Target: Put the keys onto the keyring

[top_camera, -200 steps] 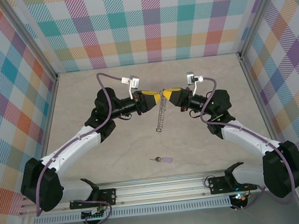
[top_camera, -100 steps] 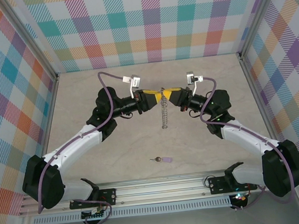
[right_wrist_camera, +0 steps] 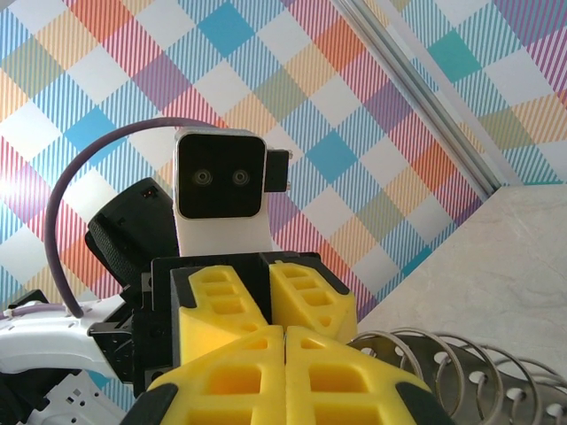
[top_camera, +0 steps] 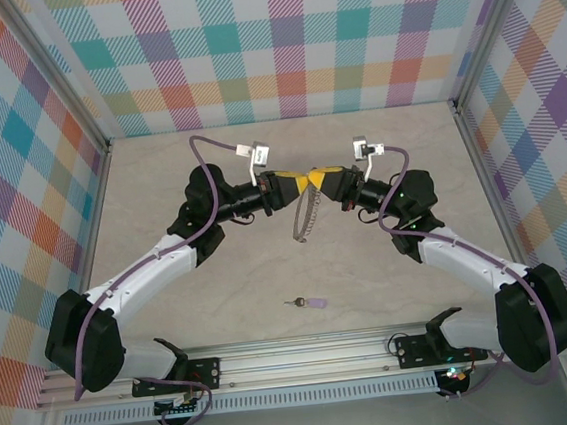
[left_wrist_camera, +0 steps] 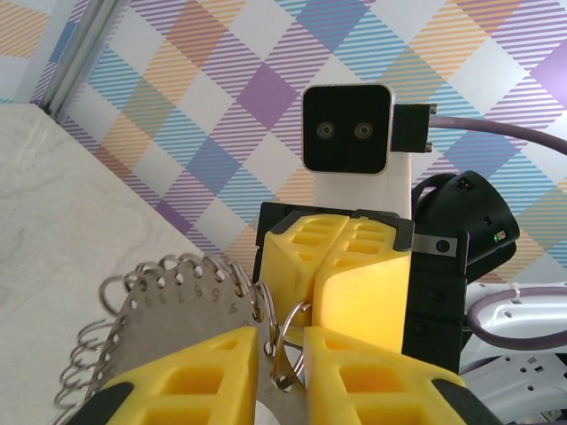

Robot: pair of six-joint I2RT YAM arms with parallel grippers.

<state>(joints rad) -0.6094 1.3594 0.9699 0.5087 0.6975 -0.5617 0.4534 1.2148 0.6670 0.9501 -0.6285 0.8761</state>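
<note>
The right gripper [right_wrist_camera: 285, 329] is clamped tight on the keyring [top_camera: 304, 216], which dangles in mid-air. The left gripper [left_wrist_camera: 282, 343] sits narrow around its rim, but I can't tell if it's pinching.

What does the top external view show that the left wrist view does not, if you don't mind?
Top external adds the keys lying on the table near the arm bases. Left wrist makes out the separate wire loops on the keyring, its rim between the left fingers. Both share the keyring where the left gripper and the shut right gripper meet.
</note>
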